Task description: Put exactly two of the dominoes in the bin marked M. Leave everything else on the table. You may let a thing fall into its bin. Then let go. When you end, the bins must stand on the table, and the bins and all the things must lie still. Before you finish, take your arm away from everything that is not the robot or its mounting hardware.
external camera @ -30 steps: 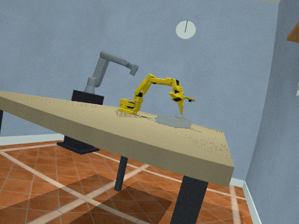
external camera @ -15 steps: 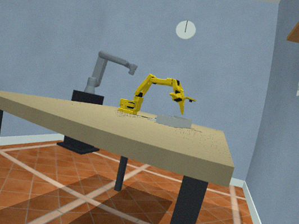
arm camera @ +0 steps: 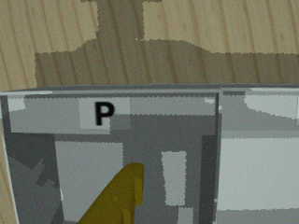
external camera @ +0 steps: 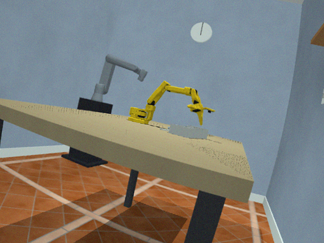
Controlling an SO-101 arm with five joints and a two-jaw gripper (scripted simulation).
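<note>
- Right now the gripper (external camera: 203,113) hangs above the row of grey bins (external camera: 187,132), its jaws spread wide and grasping nothing.
- Seen from the wrist, one yellow finger (arm camera: 108,218) points down into the bin marked P (arm camera: 103,114), so the arm is over the wrong compartment for this task.
- Inside the P bin lie pale flat patches: a broad one (arm camera: 88,177) left of the finger and a narrow upright one (arm camera: 174,177) to its right. Whether either is a domino or just light on the bin floor, I cannot tell.
- A neighbouring bin (arm camera: 258,162) sits just right of the P bin, sharing a wall; its letter is out of view, so I cannot say it is the M bin.
- No M mark shows in either view, and no domino can be picked out with certainty, on the table (external camera: 115,139) or in the bins.
- From the outside view the bins stand on the table, near the arm's yellow base (external camera: 139,115); small pale shapes beside the bins toward the base are too small to identify.
- Progress, as I judge it: nothing is in hand, and no domino is shown delivered to M. Finding the M bin, fetching dominoes, dropping in exactly two and backing off all appear to be left.
</note>
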